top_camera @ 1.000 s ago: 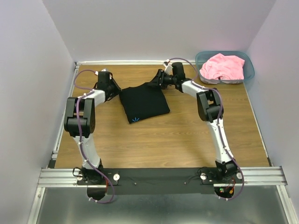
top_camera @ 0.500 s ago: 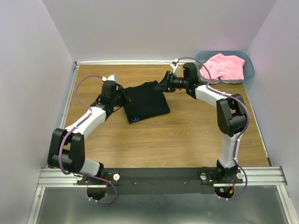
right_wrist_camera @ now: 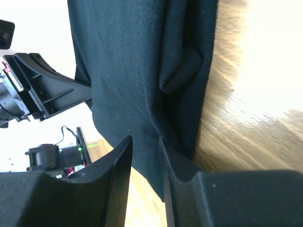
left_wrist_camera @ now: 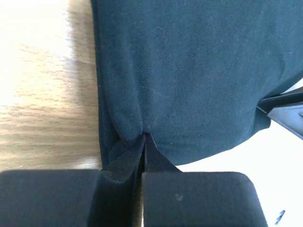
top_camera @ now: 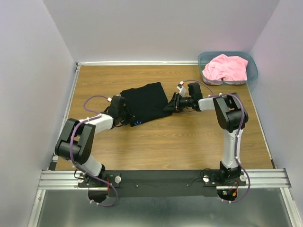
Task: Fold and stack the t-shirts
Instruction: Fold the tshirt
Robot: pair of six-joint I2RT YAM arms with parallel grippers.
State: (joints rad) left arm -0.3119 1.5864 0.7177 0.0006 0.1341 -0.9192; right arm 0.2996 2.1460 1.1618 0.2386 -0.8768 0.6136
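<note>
The black t-shirt point(top_camera: 144, 100) lies folded on the wooden table point(top_camera: 189, 142), just behind the middle. My left gripper point(top_camera: 127, 117) is at its near left corner and shut on the cloth; in the left wrist view the fingers point(left_wrist_camera: 144, 137) pinch a pucker of black fabric point(left_wrist_camera: 199, 71). My right gripper point(top_camera: 169, 105) is at the shirt's right edge; in the right wrist view its jaws point(right_wrist_camera: 144, 139) stand slightly apart, with the black cloth point(right_wrist_camera: 128, 61) lying between and against the right finger. The pink t-shirt point(top_camera: 226, 67) lies crumpled in the bin.
A teal plastic bin point(top_camera: 251, 71) stands at the table's far right corner. Lilac walls close in the table on the left, back and right. A metal rail point(top_camera: 165, 178) runs along the near edge with both arm bases.
Both grippers have moved from the black shirt's far corners to its near side, the arms stretching low over the table. The shirt still looks about the same length front to back.
</note>
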